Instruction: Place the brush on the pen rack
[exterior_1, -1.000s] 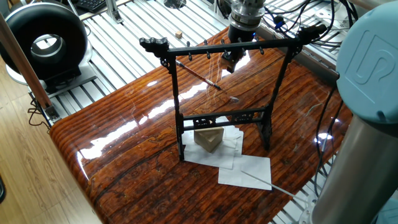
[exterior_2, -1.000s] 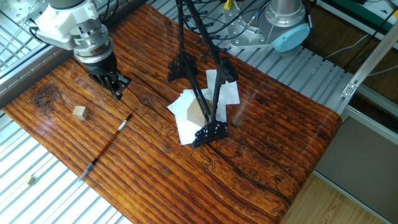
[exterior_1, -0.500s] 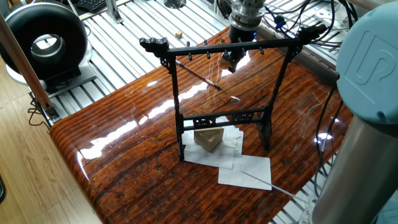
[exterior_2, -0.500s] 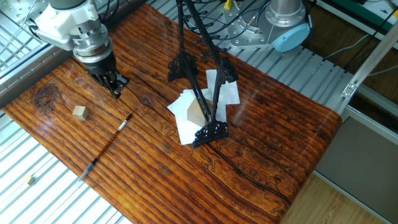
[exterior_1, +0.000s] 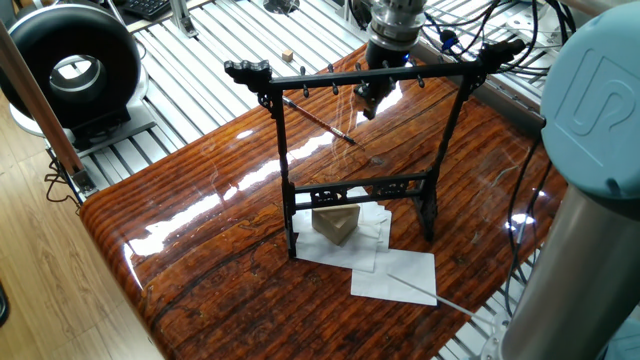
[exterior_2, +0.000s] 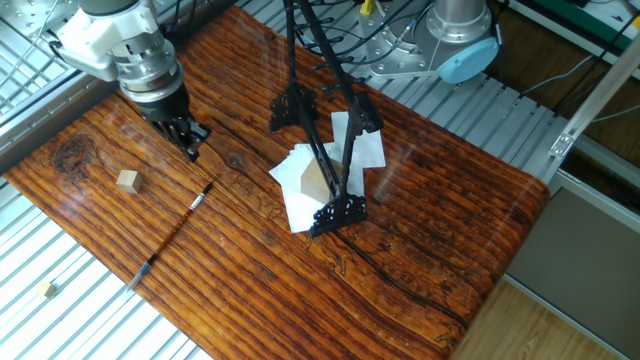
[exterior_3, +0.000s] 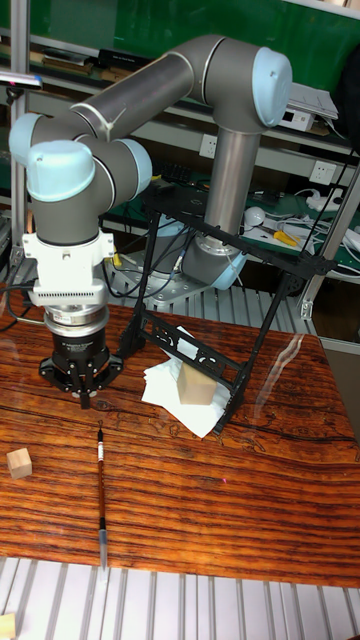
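Brush: flat on your table, apart from pen rack. Gripper: above brush tip, fingers nearly together, holding nothing

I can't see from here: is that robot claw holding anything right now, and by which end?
Nothing is held. The gripper hangs above the table with its jaws close together and nothing between them; the brush lies on the wood, apart from it.
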